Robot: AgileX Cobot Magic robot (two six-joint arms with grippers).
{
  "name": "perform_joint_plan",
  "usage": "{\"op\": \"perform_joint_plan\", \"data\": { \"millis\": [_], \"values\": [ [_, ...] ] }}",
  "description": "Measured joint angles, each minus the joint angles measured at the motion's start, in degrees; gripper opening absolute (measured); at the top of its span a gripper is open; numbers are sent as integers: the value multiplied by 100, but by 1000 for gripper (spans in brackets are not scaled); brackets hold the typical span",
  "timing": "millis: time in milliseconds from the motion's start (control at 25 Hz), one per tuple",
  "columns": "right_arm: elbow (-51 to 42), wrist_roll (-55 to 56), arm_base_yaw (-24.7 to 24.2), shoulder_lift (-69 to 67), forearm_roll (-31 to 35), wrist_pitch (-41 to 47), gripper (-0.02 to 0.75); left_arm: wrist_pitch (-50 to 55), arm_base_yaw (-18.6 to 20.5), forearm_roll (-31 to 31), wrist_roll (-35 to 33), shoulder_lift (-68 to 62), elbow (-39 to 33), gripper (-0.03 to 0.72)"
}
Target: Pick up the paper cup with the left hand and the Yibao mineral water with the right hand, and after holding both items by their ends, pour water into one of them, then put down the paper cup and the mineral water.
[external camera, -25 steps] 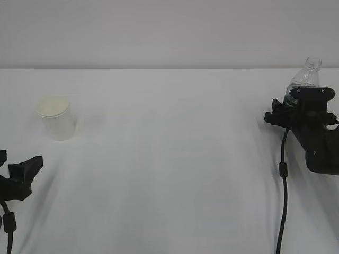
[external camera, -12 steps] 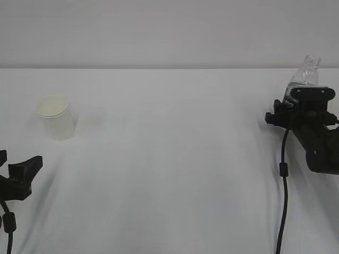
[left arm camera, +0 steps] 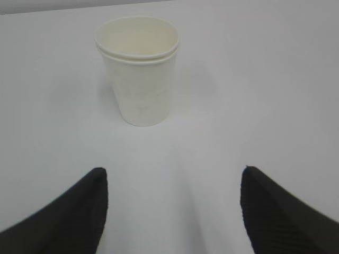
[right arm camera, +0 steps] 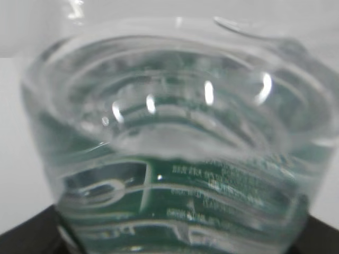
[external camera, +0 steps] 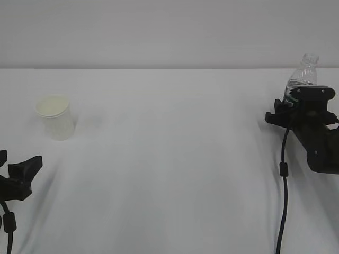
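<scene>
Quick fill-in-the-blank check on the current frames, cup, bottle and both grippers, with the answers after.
1. The paper cup stands ____ on the white table.
2. The left gripper is open, and the cup is ____ its fingers, untouched.
3. The mineral water bottle has no ____ on its neck.
4. In the exterior view the bottle is at the far ____ edge, at the right gripper.

Missing words: upright; beyond; cap; right
</scene>
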State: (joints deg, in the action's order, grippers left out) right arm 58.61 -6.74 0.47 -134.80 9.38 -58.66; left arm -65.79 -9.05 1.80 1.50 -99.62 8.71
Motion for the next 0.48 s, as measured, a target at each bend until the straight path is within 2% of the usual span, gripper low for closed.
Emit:
{"op": "perform_joint_plan", "data": {
  "millis": [480],
  "values": [
    [0, 0, -9, 38, -289, 72, 477, 0, 0, 12, 0, 0, 0, 555]
  ]
}}
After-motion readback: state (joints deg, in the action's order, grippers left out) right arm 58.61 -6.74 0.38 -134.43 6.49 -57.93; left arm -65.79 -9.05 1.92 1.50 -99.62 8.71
